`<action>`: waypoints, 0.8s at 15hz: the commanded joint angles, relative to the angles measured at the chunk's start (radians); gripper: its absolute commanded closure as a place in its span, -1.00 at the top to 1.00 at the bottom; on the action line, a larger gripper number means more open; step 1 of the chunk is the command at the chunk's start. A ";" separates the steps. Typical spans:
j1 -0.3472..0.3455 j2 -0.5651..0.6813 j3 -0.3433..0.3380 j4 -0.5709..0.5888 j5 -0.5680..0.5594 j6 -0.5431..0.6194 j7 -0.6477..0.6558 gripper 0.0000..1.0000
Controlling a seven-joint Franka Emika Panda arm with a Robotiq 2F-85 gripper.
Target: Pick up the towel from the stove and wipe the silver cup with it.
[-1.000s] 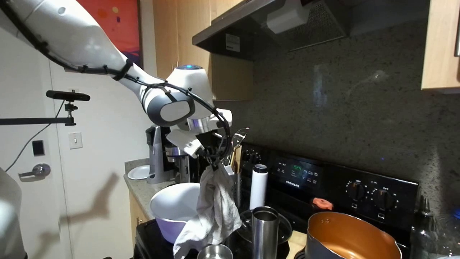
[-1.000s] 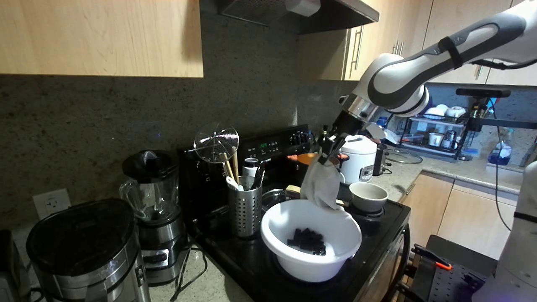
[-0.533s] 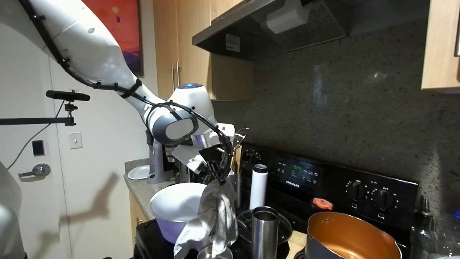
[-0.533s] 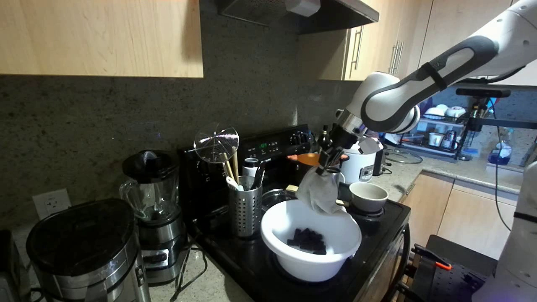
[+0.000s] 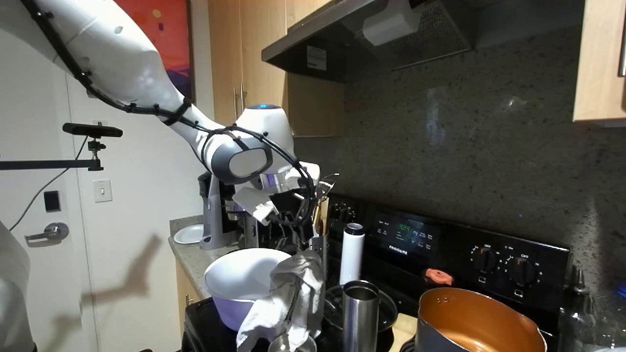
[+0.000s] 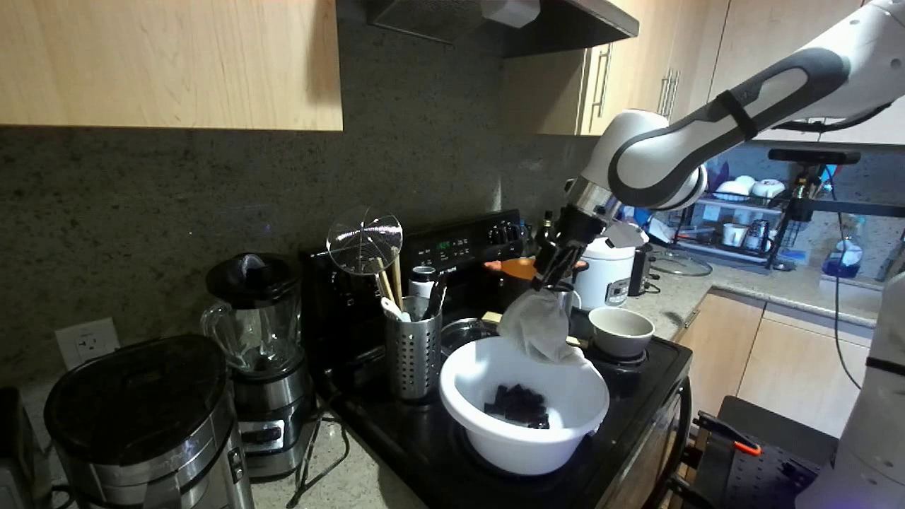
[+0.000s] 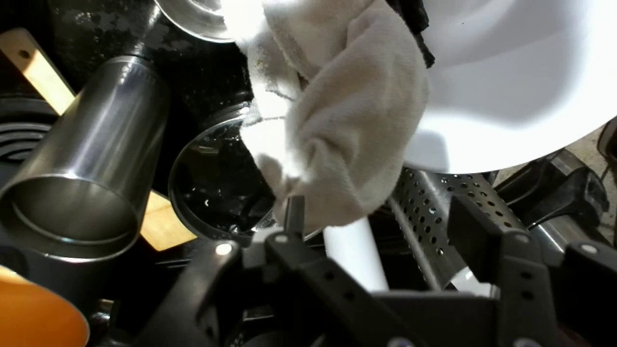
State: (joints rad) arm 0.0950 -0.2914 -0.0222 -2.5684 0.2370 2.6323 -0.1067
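Scanning the wrist view left to right: tall cup point(image 7: 99, 137) upright, apart from the towel point(image 7: 361, 111). Small cup point(image 7: 200, 21) next, overlapped by a towel end, contact unclear; either could be the silver one. Towel bunched, just let go and dropping beside the bowl point(image 7: 511, 101). Gripper point(image 7: 378, 212) spread wide at towel top, holding nothing, having just released it. Bowl fills the right.

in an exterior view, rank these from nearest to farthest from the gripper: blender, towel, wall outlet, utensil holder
By where they show in an exterior view:
1. Towel, just below the gripper.
2. Utensil holder, to the picture's left, on the stove.
3. Blender, farther left, past the stove's edge.
4. Wall outlet, farthest left of the four.
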 commanded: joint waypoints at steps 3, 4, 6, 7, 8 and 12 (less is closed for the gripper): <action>-0.011 -0.127 0.007 0.133 -0.036 -0.304 0.040 1.00; -0.011 -0.144 0.006 0.158 -0.033 -0.347 0.042 1.00; -0.010 -0.178 0.001 0.199 -0.025 -0.415 0.033 1.00; -0.010 -0.193 0.000 0.212 -0.021 -0.437 0.031 1.00; -0.012 -0.206 -0.001 0.223 -0.020 -0.455 0.030 1.00; -0.012 -0.213 0.000 0.221 -0.016 -0.438 0.014 1.00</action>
State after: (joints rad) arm 0.0861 -0.5048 -0.0243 -2.3498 0.2201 2.1966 -0.0921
